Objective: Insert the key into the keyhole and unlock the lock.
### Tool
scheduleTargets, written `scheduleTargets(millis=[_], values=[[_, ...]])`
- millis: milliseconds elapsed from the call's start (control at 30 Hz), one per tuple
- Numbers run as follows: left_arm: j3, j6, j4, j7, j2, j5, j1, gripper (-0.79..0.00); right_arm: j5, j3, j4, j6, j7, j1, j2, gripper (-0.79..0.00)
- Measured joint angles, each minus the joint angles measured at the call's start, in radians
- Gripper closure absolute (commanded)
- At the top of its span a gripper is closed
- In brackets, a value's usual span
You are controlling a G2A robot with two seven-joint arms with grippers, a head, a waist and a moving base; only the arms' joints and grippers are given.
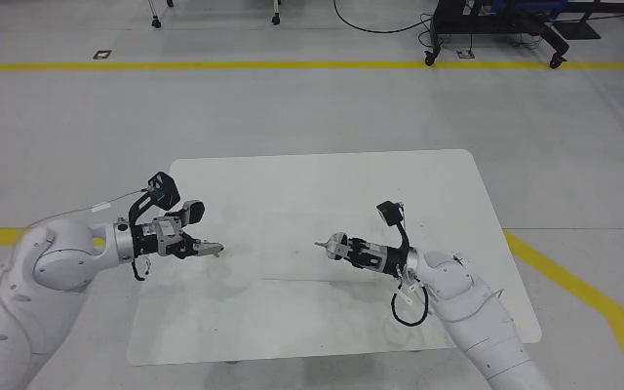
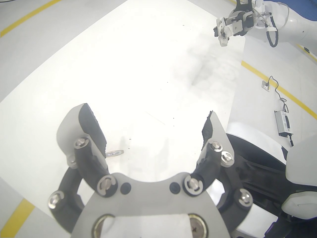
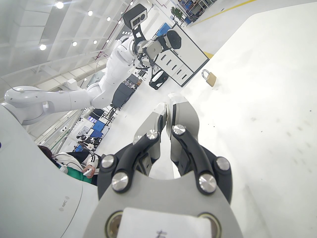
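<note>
At the left of the white table (image 1: 390,185), the left gripper (image 1: 207,250) hangs well above the tabletop near the left edge. Its own wrist view shows the left gripper (image 2: 148,115) with both fingers spread wide and nothing between the ribbed black pads (image 2: 92,122). A small silvery piece (image 2: 114,153) peeks out from behind one finger, lying on the table; too little of it shows to tell what it is. The padlock (image 3: 209,77), brass-bodied with a silver shackle, lies on the table close to that left edge, near the left gripper (image 3: 173,39) and apart from it. The middle of the table is bare white with faint grey scuffs. Right of centre, the right gripper (image 1: 327,246) is held well above the table, pointing left towards the other arm and well apart from the padlock. In its wrist view the right gripper (image 3: 168,101) has its fingers pressed together, with only a thin pale sliver (image 3: 166,115) between the pads; whether that is the key cannot be told.
</note>
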Motion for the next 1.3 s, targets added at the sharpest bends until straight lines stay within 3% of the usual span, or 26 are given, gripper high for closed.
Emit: scheduleTargets(millis=[167, 267, 333, 500, 600, 700, 833, 867, 900, 1000, 1300], values=[[-0.021, 0.017, -0.032, 0.016, 0.003, 0.037, -0.013, -0.785, 0.000, 0.000, 0.000, 0.000, 0.000, 0.000, 0.000, 0.000], [-0.048, -0.030, -0.111, 0.029, 0.010, 0.231, -0.033, -0.785, 0.000, 0.000, 0.000, 0.000, 0.000, 0.000, 0.000, 0.000], [-0.023, -0.104, -0.168, 0.024, 0.015, 0.398, -0.047, -0.785, 0.000, 0.000, 0.000, 0.000, 0.000, 0.000, 0.000, 0.000], [0.217, -0.119, -0.240, 0.052, 0.061, 0.684, -0.126, -0.785, 0.000, 0.000, 0.000, 0.000, 0.000, 0.000, 0.000, 0.000], [0.378, -0.119, -0.191, 0.160, 0.099, 0.821, -0.220, -0.785, 0.000, 0.000, 0.000, 0.000, 0.000, 0.000, 0.000, 0.000], [0.511, -0.119, -0.108, 0.260, 0.117, 1.022, -0.331, -0.785, 0.000, 0.000, 0.000, 0.000, 0.000, 0.000, 0.000, 0.000], [0.606, -0.113, -0.014, 0.427, 0.100, 1.234, -0.417, -0.785, 0.000, 0.000, 0.000, 0.000, 0.000, 0.000, 0.000, 0.000], [0.619, -0.101, 0.003, 0.460, 0.094, 1.275, -0.426, -0.699, 0.000, 0.000, 0.000, 0.000, 0.000, 0.000, 0.000, 0.000], [0.636, -0.079, 0.025, 0.502, 0.085, 1.324, -0.433, -0.690, 0.000, 0.000, 0.000, 0.000, 0.000, 0.000, 0.000, 0.000], [0.673, -0.065, 0.072, 0.604, 0.066, 1.399, -0.449, -0.711, 0.000, 0.000, 0.000, 0.000, 0.000, 0.000, 0.000, 0.000], [0.765, -0.032, 0.149, 0.687, 0.010, 1.552, -0.474, -0.606, 0.000, 0.000, 0.000, 0.000, 0.000, 0.000, 0.000, 0.000]])
